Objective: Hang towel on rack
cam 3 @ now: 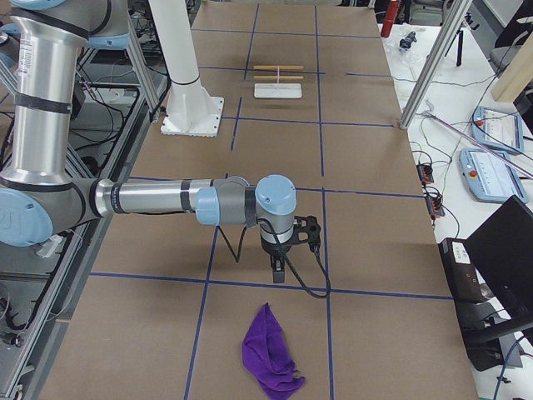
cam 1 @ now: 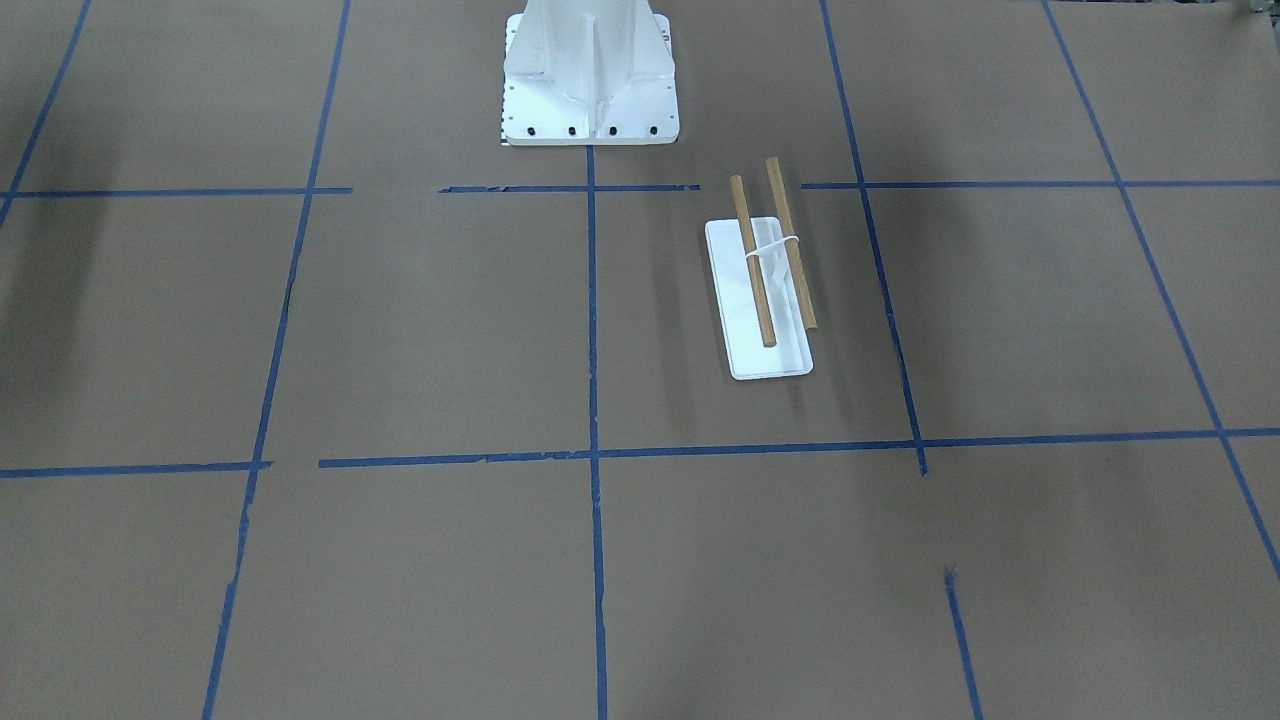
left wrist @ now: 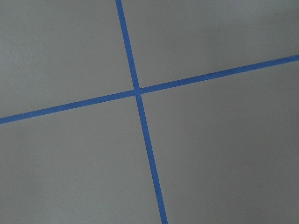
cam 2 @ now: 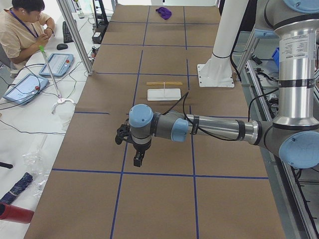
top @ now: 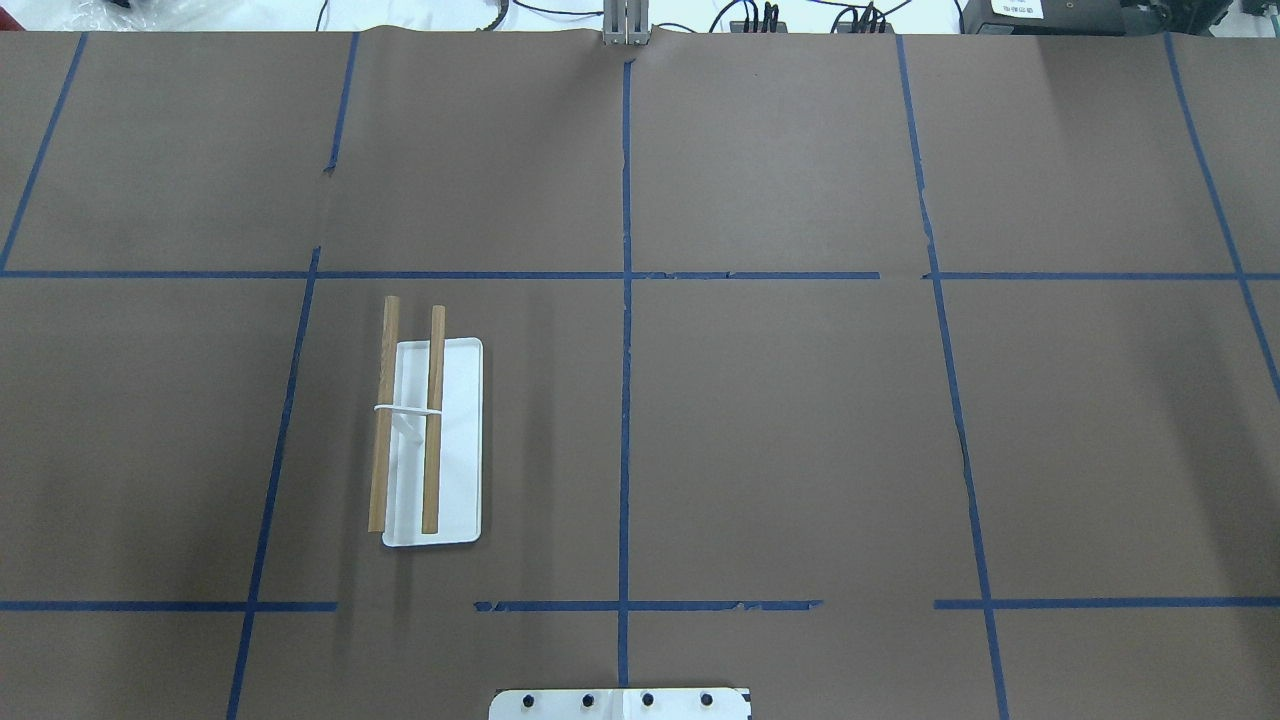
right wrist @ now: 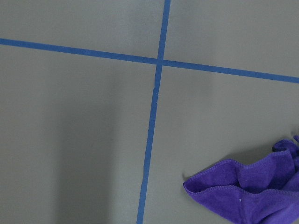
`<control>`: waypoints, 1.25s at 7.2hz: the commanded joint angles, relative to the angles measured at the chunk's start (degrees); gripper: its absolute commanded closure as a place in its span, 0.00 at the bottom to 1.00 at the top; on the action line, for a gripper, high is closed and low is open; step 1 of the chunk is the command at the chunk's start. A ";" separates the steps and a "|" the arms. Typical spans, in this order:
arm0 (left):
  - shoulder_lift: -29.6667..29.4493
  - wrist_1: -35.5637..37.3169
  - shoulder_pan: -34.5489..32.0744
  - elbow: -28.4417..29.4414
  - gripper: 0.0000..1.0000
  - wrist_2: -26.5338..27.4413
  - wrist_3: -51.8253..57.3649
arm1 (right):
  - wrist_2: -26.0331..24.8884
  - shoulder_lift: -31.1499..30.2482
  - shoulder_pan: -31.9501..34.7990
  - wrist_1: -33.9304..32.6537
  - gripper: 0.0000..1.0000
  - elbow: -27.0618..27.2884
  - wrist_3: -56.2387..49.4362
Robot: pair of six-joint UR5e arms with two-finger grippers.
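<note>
Towel (cam 3: pixel 268 354) lies crumpled in a purple heap on the brown desk (top: pixel 800 420), far out toward the robot's three o'clock, beyond the edge of the overhead view. In the right-side view it sits at about six o'clock from the right gripper (cam 3: pixel 278 273), near it but not touching. The right wrist camera catches only its folded, stitched edge (right wrist: pixel 252 186) at the picture's five o'clock corner, beside a crossing of blue tape.

The rack (top: pixel 458 450) stands at roughly eleven o'clock from the white pedestal (top: pixel 620 705), seen from the robot's side. Its two wooden rods run from twelve to six o'clock, joined at mid-length by a white wire. One rod is above the white base and the other above the base's nine o'clock edge. Nothing hangs on them. Towel and rack are well apart.

The right gripper points down over the desk. The left gripper (cam 2: pixel 138 160) also points down, out toward the robot's nine o'clock, and its wrist camera shows only a tape crossing. Both appear in the side views alone, so I cannot tell how wide either one stands.
</note>
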 commanded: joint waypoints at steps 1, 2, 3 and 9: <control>0.30 0.08 0.00 -2.25 0.00 -0.14 0.09 | 0.02 -0.02 -0.05 0.31 0.00 -0.02 0.00; 0.31 0.00 0.00 -1.75 0.00 -0.06 0.09 | 0.10 0.07 -0.22 0.31 0.00 -0.02 0.00; 0.22 -0.01 0.08 -2.18 0.00 0.29 0.09 | 0.54 0.07 -0.23 1.79 0.00 -0.20 -0.43; 3.29 -26.57 0.00 0.61 0.00 -0.06 0.53 | 0.63 2.80 -0.05 39.76 0.00 -33.32 -8.67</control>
